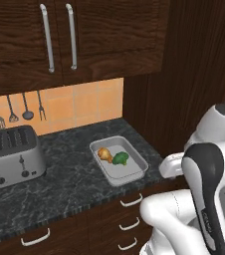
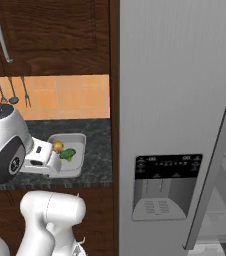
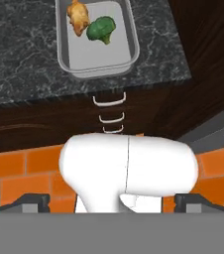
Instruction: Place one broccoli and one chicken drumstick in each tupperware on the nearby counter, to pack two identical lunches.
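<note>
Gripper (image 3: 112, 201): spread wide, holding nothing, above counter height in front of the counter.
Container (image 3: 64, 49): on the counter (image 3: 20, 54), holds one drumstick (image 3: 78, 16) and one broccoli (image 3: 101, 29).
Direction: container lies ahead and below the fingertips.

Dark wood cabinets (image 1: 59, 35) above orange tiled wall (image 1: 84, 104); toaster (image 1: 10, 157) left; grey fridge (image 2: 175, 100) right; orange brick floor (image 3: 15, 173).

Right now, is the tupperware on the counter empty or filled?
Filled: the tupperware on the counter holds one chicken drumstick and one broccoli, lying side by side.
</note>
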Controlling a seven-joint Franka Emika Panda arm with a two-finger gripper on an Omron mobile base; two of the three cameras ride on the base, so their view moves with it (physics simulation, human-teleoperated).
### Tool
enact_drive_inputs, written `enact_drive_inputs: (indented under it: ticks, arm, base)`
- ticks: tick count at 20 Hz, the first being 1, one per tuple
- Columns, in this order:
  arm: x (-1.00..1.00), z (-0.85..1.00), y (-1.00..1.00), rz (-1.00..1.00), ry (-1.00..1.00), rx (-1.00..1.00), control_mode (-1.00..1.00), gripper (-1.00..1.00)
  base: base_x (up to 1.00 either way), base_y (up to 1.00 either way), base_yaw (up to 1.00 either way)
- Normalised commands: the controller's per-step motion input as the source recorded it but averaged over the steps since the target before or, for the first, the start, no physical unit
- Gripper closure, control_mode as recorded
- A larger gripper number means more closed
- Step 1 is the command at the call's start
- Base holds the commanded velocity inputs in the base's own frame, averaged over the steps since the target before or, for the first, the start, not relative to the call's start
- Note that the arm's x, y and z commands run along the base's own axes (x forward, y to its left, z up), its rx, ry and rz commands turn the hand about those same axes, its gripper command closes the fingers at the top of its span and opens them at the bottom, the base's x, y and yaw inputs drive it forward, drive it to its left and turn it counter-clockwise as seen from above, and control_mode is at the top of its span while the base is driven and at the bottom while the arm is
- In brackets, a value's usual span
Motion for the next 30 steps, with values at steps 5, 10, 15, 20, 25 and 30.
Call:
enact_drive_inputs:
  ticks: [5,10,15,20,25,30]
  arm:
    - [-0.23,0.29,0.00,0.00,-0.25,0.00,-1.00,-1.00]
    - [0.00,0.00,0.00,0.00,0.00,0.00,-1.00,-1.00]
    - [-0.04,0.00,0.00,0.00,0.00,0.00,1.00,-1.00]
    - [0.00,0.00,0.00,0.00,0.00,0.00,1.00,-1.00]
    - [0.00,0.00,0.00,0.00,0.00,0.00,1.00,-1.00]
    - [0.00,0.00,0.00,0.00,0.00,0.00,1.00,-1.00]
  base:
    - [0.00,0.00,0.00]
    - [0.00,0.00,0.00]
    - [-0.58,-0.07,-0.07]
    - [-0.98,-0.46,-0.24]
    - [-0.28,-0.92,-0.44]
    - [0.53,-1.00,-0.29]
